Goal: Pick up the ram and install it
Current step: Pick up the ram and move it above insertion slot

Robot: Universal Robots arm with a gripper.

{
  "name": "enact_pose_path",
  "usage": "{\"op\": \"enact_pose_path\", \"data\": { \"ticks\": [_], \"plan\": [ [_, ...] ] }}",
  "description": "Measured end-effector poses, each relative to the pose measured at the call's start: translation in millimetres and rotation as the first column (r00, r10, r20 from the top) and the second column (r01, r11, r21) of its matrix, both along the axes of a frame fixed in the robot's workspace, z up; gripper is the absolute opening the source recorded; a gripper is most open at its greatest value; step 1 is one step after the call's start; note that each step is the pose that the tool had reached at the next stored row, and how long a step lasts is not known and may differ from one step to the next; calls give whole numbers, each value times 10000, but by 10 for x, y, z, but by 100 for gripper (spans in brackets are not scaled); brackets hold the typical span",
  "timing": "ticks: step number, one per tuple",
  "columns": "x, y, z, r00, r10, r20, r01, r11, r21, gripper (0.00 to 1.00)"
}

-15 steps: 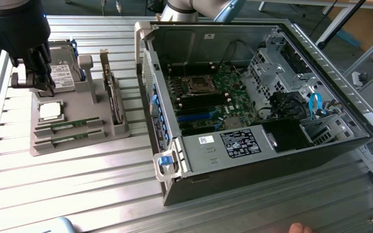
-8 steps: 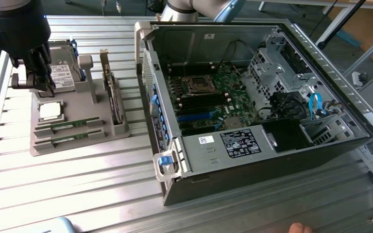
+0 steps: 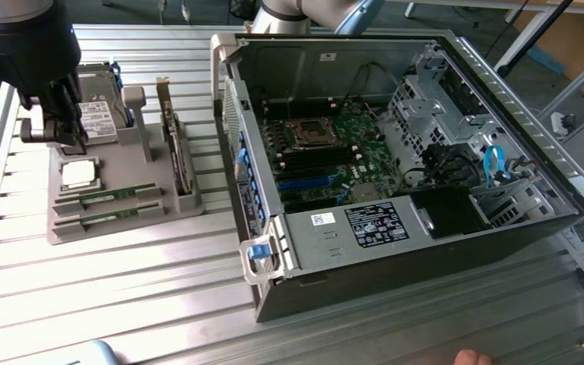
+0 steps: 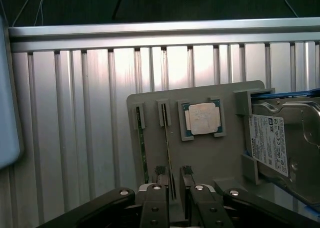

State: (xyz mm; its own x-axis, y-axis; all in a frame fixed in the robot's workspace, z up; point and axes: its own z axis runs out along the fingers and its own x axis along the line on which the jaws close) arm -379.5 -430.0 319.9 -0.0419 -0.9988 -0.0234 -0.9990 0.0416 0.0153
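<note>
Open computer case (image 3: 312,237) lies well off from your tool (image 3: 57,137), which hangs above the grey holder (image 3: 119,169) that stands the ram (image 3: 104,199) on edge for gripping. From the wrist, your tool is spread, straddling that ram.

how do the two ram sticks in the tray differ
Place: the inner ram sits next to the processor; the outer ram sits by the tray edge.
Claw: in the wrist view the inner ram lines up between the fingers of the open claw; the outer ram lies off to one side.
Shared: both are thin green sticks on edge in parallel slots.
</note>
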Motion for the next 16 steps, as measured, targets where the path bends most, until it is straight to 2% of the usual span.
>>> {"op": "enact_pose_path", "data": {
  "ticks": [16],
  "plan": [
    [0, 0, -101, 10000, -1, 0, 1, 10000, 0, 24]
  ]
}}
